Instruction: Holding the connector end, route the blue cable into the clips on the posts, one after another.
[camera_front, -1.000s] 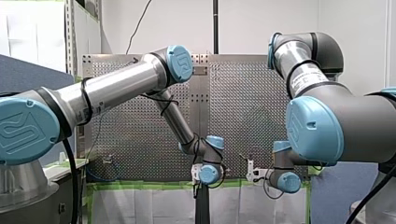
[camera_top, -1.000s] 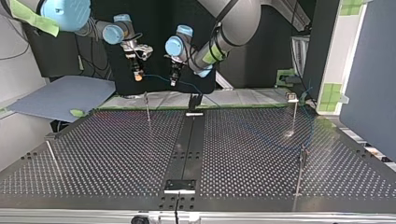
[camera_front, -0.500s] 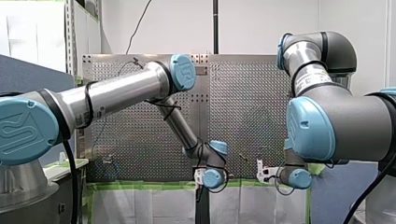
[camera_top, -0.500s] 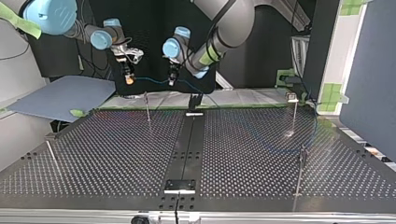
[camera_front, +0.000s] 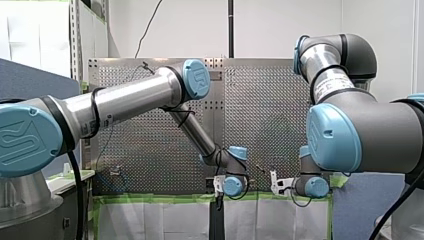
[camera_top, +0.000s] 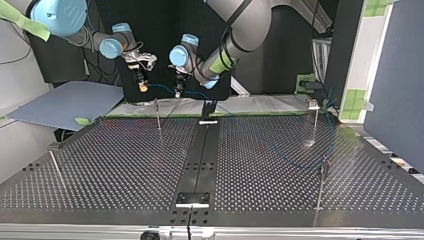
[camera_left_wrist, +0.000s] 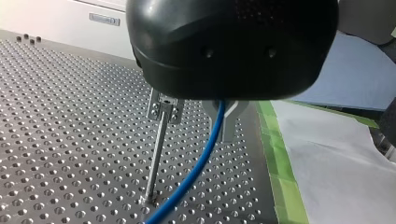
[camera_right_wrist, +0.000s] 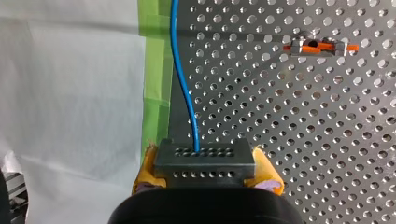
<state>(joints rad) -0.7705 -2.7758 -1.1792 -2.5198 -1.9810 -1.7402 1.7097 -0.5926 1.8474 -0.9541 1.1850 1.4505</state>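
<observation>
In the right wrist view my right gripper (camera_right_wrist: 205, 173) is shut on the grey connector block (camera_right_wrist: 204, 156), with yellow pads on both of its sides. From the block the blue cable (camera_right_wrist: 183, 84) runs ahead over the table edge. My left gripper (camera_left_wrist: 223, 119) is shut on the blue cable (camera_left_wrist: 198, 161) just beside a post's clip (camera_left_wrist: 164, 108). Across the table, both grippers hang above the far edge: the right gripper (camera_top: 142, 86) is at the top view's left and the left gripper (camera_top: 177, 91) beside it. The cable (camera_top: 160, 86) spans between them above a thin post (camera_top: 157, 114).
More posts stand on the perforated table (camera_top: 125, 165): one (camera_top: 315, 122) at the top view's right, one (camera_top: 321, 186) nearer, and a leaning one (camera_top: 55, 167) at its left. A clip with an orange insert (camera_right_wrist: 320, 46) lies ahead of my right gripper. Green tape (camera_right_wrist: 156, 70) lines the edge.
In the top view my left gripper has moved left and lower, toward the thin post. My right gripper shifted left, then back a little. The cable stayed held by both.
</observation>
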